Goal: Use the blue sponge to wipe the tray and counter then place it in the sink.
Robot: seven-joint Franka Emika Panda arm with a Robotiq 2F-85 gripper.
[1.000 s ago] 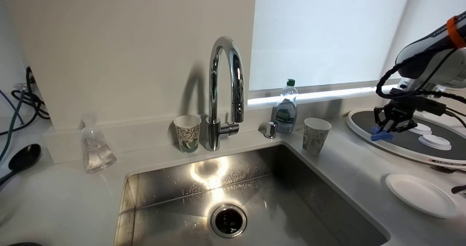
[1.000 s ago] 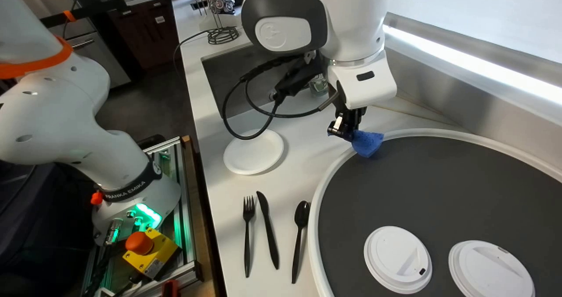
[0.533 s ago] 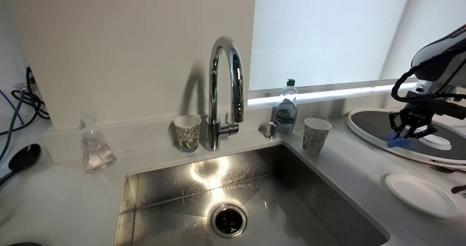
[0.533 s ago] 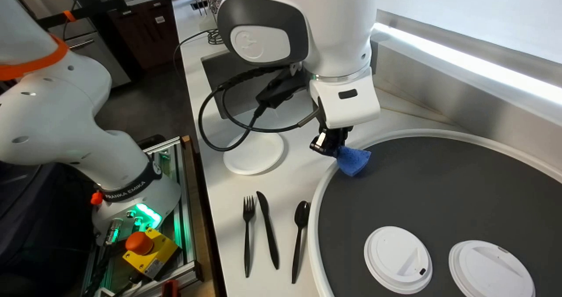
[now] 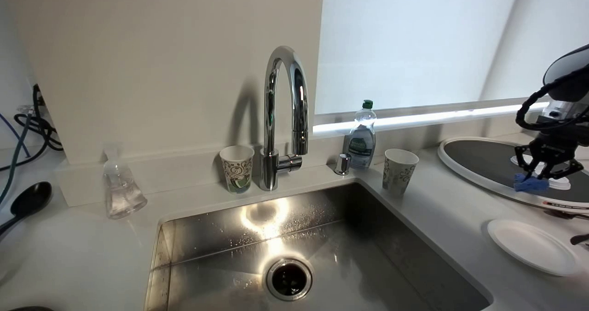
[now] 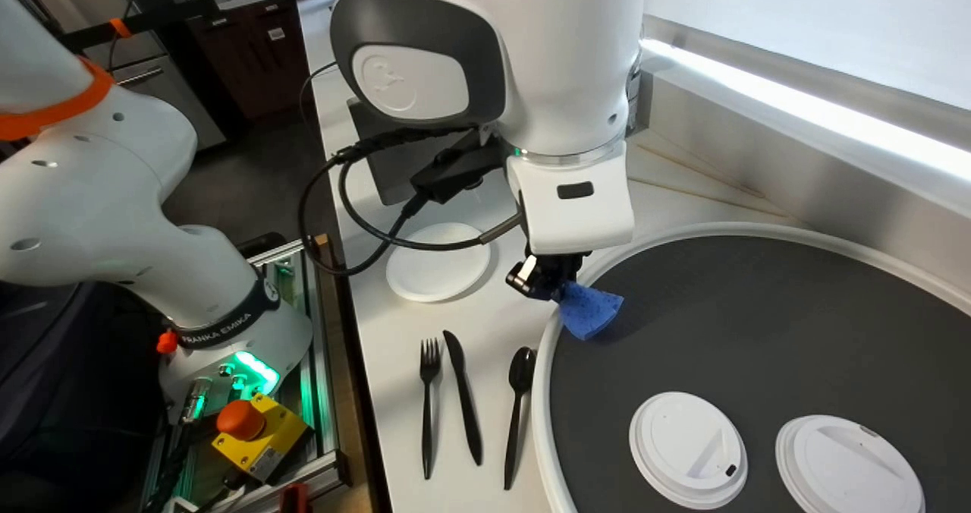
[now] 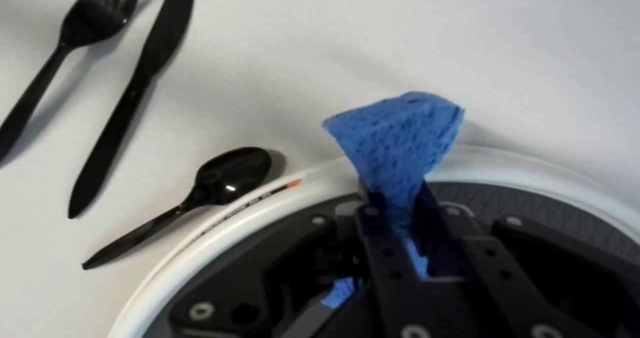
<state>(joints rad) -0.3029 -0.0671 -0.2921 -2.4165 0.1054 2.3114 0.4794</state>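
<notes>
Big stuff first: the white counter (image 5: 441,200) ran around the sink (image 5: 368,274), and neither looked like the job. The action was over at the tray (image 6: 728,331), well apart from the sink, so the tray wipe was probably the step in hand, with the counter pass and the sink drop likely yet to come. The gripper (image 7: 396,198) hung at the tray's edge. A white lid (image 6: 688,450) and another lid (image 6: 850,467) sat farther along on the grey, and a black spoon (image 6: 520,414) lay on the counter just beside the rim. Smallest of the lot, the blue sponge (image 6: 589,311) was pinched between the fingers, flaring out past the tips, over the rim and the grey just inside; hard to tell if it was touching. Next move probably called for gentle downward pressure and a sweep around the lids.
</notes>
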